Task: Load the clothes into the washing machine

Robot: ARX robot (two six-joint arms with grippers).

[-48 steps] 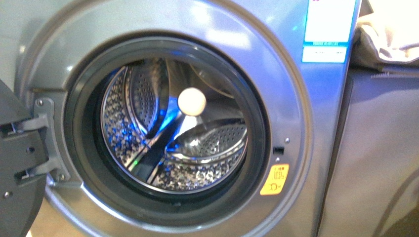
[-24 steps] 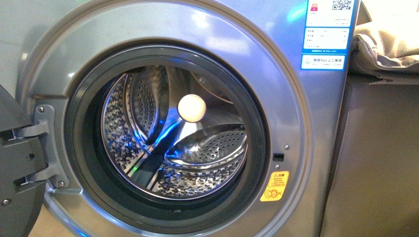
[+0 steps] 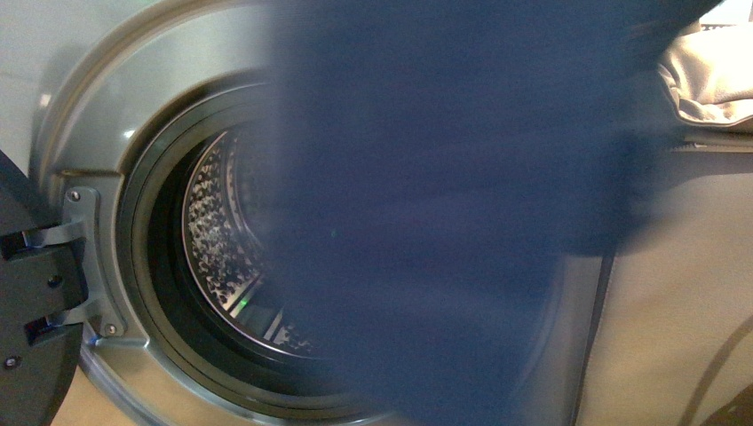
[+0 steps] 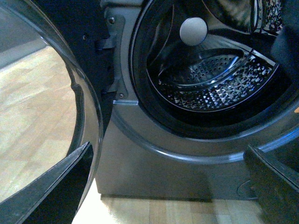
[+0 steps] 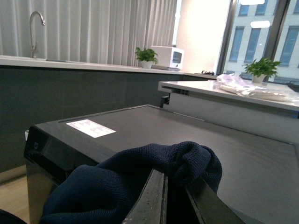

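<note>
Right gripper (image 5: 174,181): jaws pressed together on a fold of the clothes (image 5: 140,170). The fabric bunches over and to both sides of the two fingers.
Left gripper (image 4: 168,148): jaws spread wide with nothing between them, facing the porthole of the washing machine (image 4: 140,163).
Clothes, position: in the front view the garment (image 3: 426,222) hangs close to the camera. It is blurred and hides the right half of the porthole. The pictures do not show whether it touches the machine.
Clothes, material: dark navy knit with a fine waffle-like texture, soft, limp and wrinkled.
Drum (image 3: 217,231): shiny perforated steel, round, with a pale round hub (image 4: 193,31) at its back.
Gasket (image 3: 142,240): dark rubber ring around the opening.
Front panel: smooth silver-grey, with a raised circular rim.
Door (image 4: 86,107): open, with curved clear glass in a dark frame, held by a metal hinge (image 3: 84,257).
Beige cloth (image 3: 710,75): folded and lying on the taupe cabinet (image 3: 675,293) beside the machine.
Floor (image 4: 37,102): pale wood planks.
Surface below the held fabric: flat and dark grey, bearing a white label (image 5: 91,127).
</note>
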